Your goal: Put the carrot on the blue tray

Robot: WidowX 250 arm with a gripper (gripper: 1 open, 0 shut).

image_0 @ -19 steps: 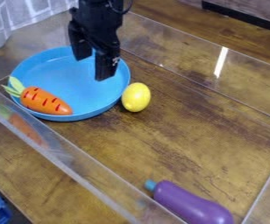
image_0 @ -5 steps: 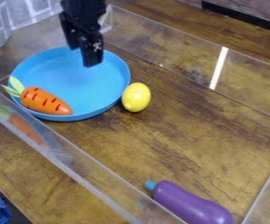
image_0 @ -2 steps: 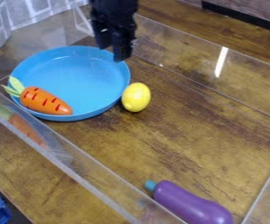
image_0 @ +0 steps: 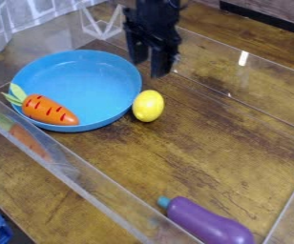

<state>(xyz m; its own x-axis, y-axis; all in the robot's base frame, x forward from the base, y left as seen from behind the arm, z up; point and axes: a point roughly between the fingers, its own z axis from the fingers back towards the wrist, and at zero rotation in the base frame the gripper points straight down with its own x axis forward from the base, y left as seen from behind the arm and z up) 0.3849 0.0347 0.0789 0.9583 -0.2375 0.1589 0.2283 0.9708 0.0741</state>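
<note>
Wooden table (image_0: 176,173), carrot (image_0: 48,110) in tray (image_0: 96,74)

The black arm reaches in from the top; its gripper (image_0: 151,67) hangs fingers-down, pointing toward the camera side; both fingers look blurred.

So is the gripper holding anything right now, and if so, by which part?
Nothing is held: the gripper hangs above the table with no object between its fingers, and the carrot lies on the blue tray.
</note>
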